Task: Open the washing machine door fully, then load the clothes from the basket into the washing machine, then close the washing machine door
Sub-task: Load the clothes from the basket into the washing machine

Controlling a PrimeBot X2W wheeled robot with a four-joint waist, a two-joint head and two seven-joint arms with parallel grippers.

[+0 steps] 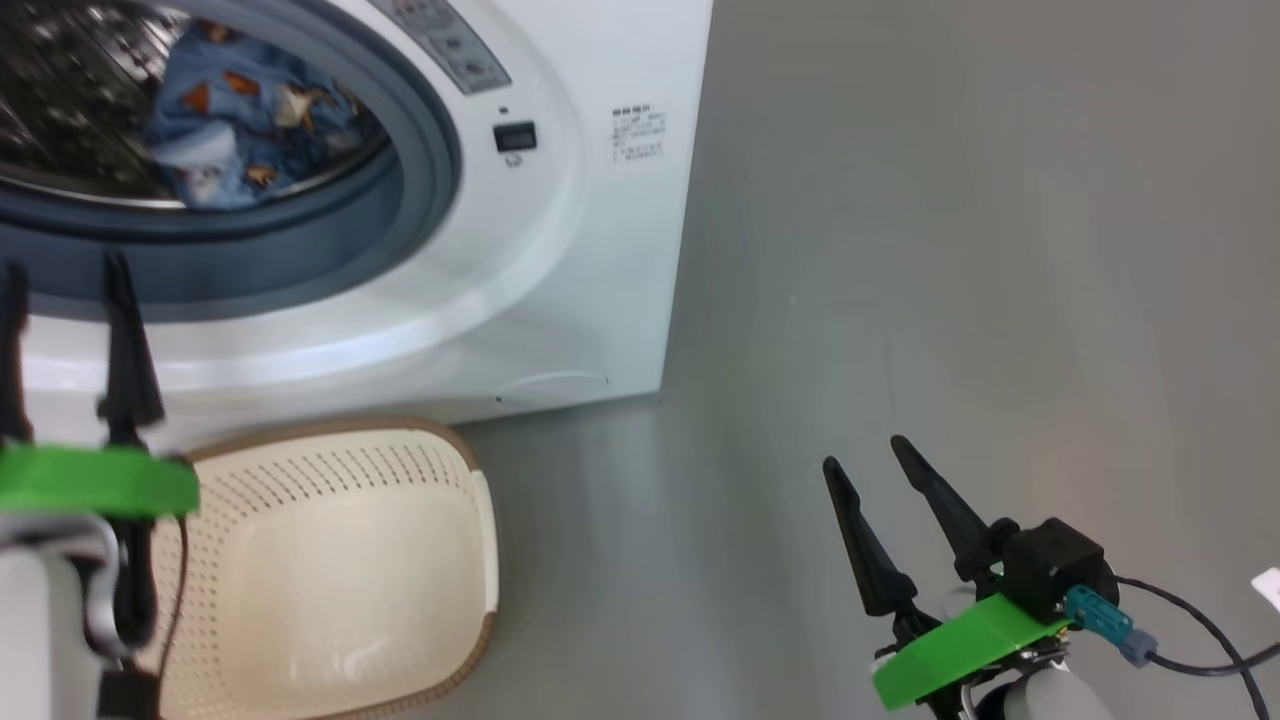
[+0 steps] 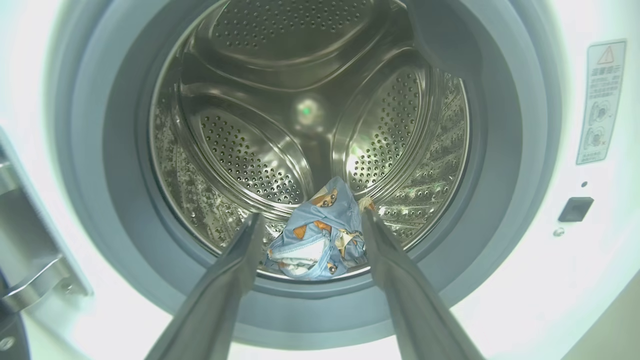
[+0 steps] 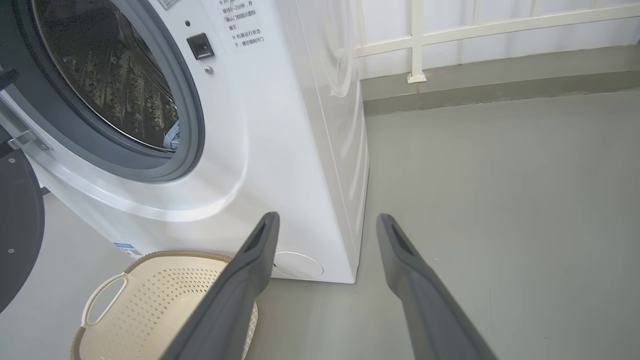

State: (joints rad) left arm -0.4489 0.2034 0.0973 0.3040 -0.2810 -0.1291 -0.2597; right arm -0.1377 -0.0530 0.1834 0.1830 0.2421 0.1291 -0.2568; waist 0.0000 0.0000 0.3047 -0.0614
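Note:
The washing machine (image 1: 560, 230) stands with its round opening uncovered. Its door (image 3: 17, 225) hangs swung out at the left edge of the right wrist view, only a dark part showing. The clothes (image 1: 240, 120), light blue with orange bears, lie bunched at the bottom front of the steel drum (image 2: 250, 150). In the left wrist view the clothes (image 2: 320, 240) lie beyond my open left gripper (image 2: 311, 216), which points into the opening and holds nothing. The basket (image 1: 330, 560) sits on the floor below the opening with nothing in it. My right gripper (image 1: 863, 452) hangs open over bare floor to the right.
A grey-blue gasket (image 2: 100, 200) rings the opening, with the metal hinge (image 2: 30, 250) on its left and the latch socket (image 2: 575, 209) on its right. A white railing (image 3: 415, 40) runs along the back wall. Grey floor (image 1: 950, 300) lies to the machine's right.

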